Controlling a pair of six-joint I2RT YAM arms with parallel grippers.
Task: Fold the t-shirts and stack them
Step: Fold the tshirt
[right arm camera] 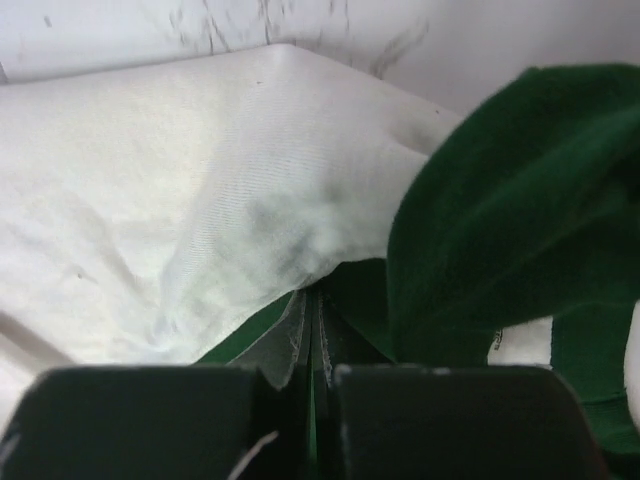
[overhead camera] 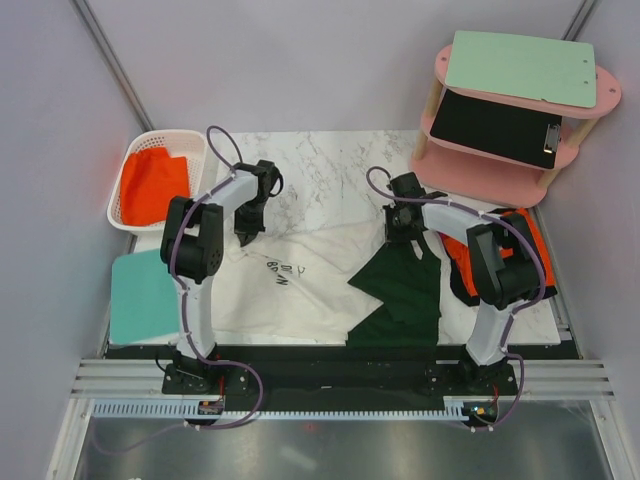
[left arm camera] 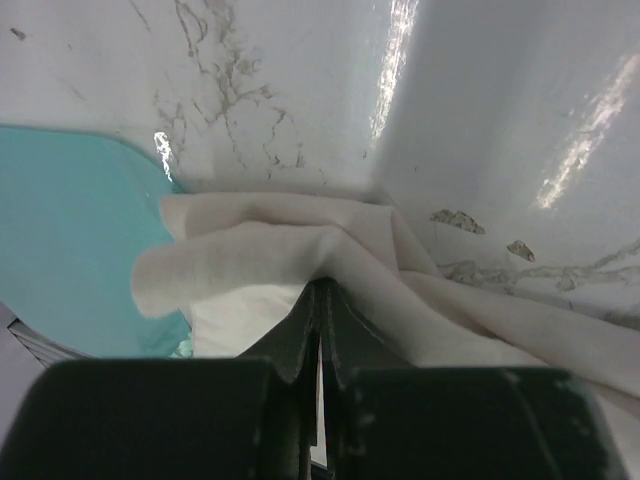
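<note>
top view, table: marble table (overhead camera: 320, 165), arm bases at 6 o'clock
top view, white t-shirt: white t-shirt (overhead camera: 285, 295) spread crumpled across the near middle, dark lettering near its centre
top view, green t-shirt: green t-shirt (overhead camera: 400, 295) lies on the white one's 3 o'clock part, rising to a peak at 12 o'clock
top view, left claw: left gripper (overhead camera: 247, 230) down on the white shirt's 10 o'clock corner, fingers together
top view, right claw: right gripper (overhead camera: 398, 233) at the green peak; cannot tell its state from here
top view, surroundings: white basket (overhead camera: 150, 138) with orange cloth (overhead camera: 155, 185) at 10 o'clock; teal mat (overhead camera: 138, 295) at 8 o'clock; pink shelf (overhead camera: 490, 178) at 2 o'clock
left wrist, claw: left gripper (left arm camera: 320, 290) clamped on a bunched fold of the white t-shirt (left arm camera: 270, 250)
left wrist, around: teal mat (left arm camera: 70, 220) at 9 o'clock, just beside the fold; marble table (left arm camera: 280, 70) at 12 o'clock
right wrist, claw: right gripper (right arm camera: 310, 298) pressed together, green cloth between the fingers
right wrist, shirts: white t-shirt (right arm camera: 180, 200) tents up to the tips from 10 o'clock; cannot tell if it is pinched too; green t-shirt (right arm camera: 500, 220) folds over at 3 o'clock
</note>
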